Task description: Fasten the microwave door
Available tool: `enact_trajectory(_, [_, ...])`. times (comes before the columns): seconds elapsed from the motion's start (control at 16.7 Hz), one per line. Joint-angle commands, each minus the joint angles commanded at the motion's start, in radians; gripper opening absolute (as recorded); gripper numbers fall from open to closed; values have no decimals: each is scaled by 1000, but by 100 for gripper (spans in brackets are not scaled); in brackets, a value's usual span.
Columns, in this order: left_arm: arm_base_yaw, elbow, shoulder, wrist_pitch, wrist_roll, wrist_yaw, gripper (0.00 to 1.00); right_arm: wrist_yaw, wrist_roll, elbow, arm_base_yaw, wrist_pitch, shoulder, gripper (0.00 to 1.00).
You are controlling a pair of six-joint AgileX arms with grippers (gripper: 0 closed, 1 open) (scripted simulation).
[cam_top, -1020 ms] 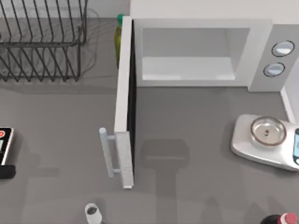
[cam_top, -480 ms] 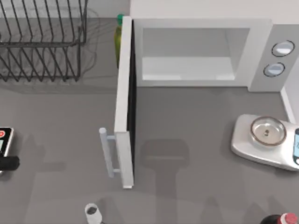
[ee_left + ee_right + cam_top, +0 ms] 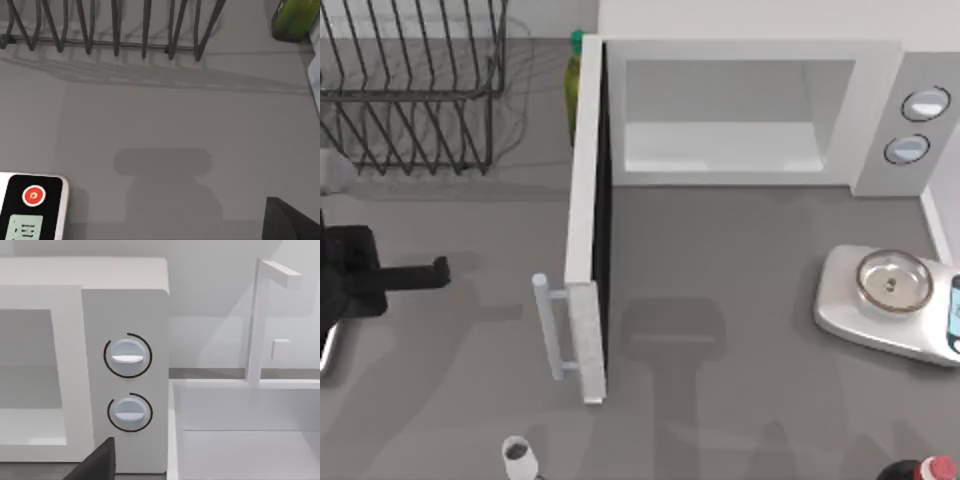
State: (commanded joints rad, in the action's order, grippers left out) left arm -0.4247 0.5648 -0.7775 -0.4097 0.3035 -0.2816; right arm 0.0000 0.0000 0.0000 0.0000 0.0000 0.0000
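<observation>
Grey counter (image 3: 740, 260), seen from above. Near edge: a small cup (image 3: 518, 455) and a red-capped bottle (image 3: 920, 470). Left side: the left hand (image 3: 438, 270), finger state indeterminate, well apart from the microwave door (image 3: 585, 250), which stands wide open. Right: a kitchen scale (image 3: 885, 300). Far: the microwave (image 3: 880, 110), a green bottle (image 3: 574, 85), a wire rack (image 3: 410, 90).
</observation>
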Motion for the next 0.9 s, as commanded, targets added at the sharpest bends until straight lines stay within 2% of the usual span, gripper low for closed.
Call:
enact_trajectory(0.36, [-153,205,-291,-148,109,-101,0,0,0,0,0,0,0,100])
enact_trajectory(0.72, [-160,213,-305,-153,116,-105,0,0,0,0,0,0,0,100])
enact_trajectory(0.9, [-160,160,-331,-84,116,-106,0,0,0,0,0,0,0,100])
